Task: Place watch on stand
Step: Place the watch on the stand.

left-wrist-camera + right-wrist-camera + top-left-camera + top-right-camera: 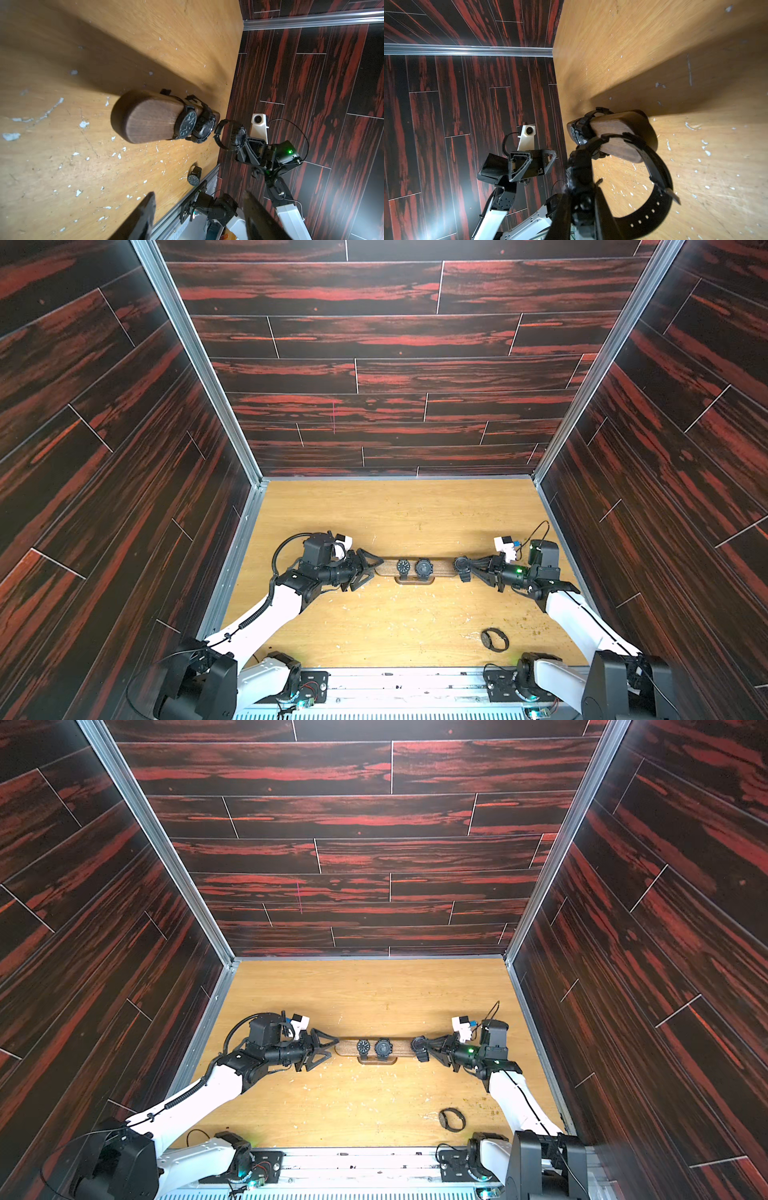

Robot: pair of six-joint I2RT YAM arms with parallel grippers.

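While I watch both top views, the stand (387,569) (345,1049) lies crosswise in the middle of the table (395,510), its dark bar running between my two arms. My right gripper (473,568) is clamped on the case of a black watch (460,563), holding it right at the bar's right end with the strap hanging as a closed loop. From the right wrist camera that loop (654,166) crosses in front of the rounded tip of the stand (618,128), but I cannot tell whether it has slipped over the wood or only sits just beside it. My left gripper (375,569) is at the opposite end of the bar, its jaws spread apart and holding nothing; whether a fingertip touches the wood I cannot tell. Two others are strapped around the bar side by side near its middle, a slim watch (403,566) towards my left arm and a chunky watch (424,566) touching it on the side of my right arm. A loose watch (494,640) lies on the table near the right arm's base, well apart from the stand.
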